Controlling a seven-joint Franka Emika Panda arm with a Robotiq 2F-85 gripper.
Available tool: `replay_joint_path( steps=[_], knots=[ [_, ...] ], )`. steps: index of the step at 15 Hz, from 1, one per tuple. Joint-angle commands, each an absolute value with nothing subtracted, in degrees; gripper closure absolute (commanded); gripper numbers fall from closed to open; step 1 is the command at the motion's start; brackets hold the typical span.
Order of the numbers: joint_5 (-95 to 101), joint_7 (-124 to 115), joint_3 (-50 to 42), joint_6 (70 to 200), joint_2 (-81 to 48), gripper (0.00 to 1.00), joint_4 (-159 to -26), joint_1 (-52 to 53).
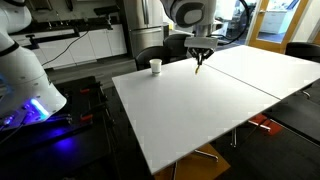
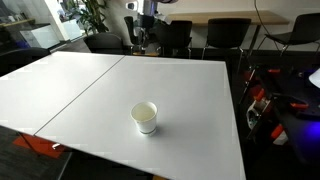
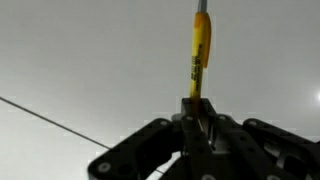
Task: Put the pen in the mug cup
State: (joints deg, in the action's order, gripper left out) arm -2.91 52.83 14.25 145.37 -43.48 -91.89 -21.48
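The pen (image 3: 201,55) is gripped tight between the closed fingers of the gripper (image 3: 200,108), over the white table (image 1: 200,115). The mug cup (image 1: 156,66) stands well apart.

- Large white rectangular tabletops (image 1: 190,115), two of them butted edge to edge, with a dark seam (image 2: 85,92) between them.
- Black office chairs (image 2: 220,38) along the far table edge.
- Green leafy plant (image 2: 92,14) behind the chairs.

In an exterior view: arm (image 1: 186,14) comes down over the far part of the white table (image 1: 190,125). Gripper (image 1: 200,60) points downward, clamped on the pen (image 1: 198,68), which hangs below it above the tabletop. Mug cup (image 1: 156,66) upright near the far edge, apart from the gripper. Dark chairs (image 1: 150,55) behind
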Motion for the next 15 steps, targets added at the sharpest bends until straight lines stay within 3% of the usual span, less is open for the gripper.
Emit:
replay_joint_path(
  steps=[1,4,5,7,15],
  knots=[
    [-5.24,54.66,12.88,144.93,-43.33,0.89,-91.76,-20.26],
    [-5.12,54.55,12.3,144.94,-43.37,0.89,-91.77,-19.88],
    [-5.11,54.55,12.26,144.94,-43.37,0.97,-91.77,-19.88],
    [-5.62,60.4,14.65,151.67,-44.54,0.97,-91.83,-21.19],
    [-17.73,92.41,34.33,156.09,-49.41,0.97,-92.62,-33.98]
  ],
)
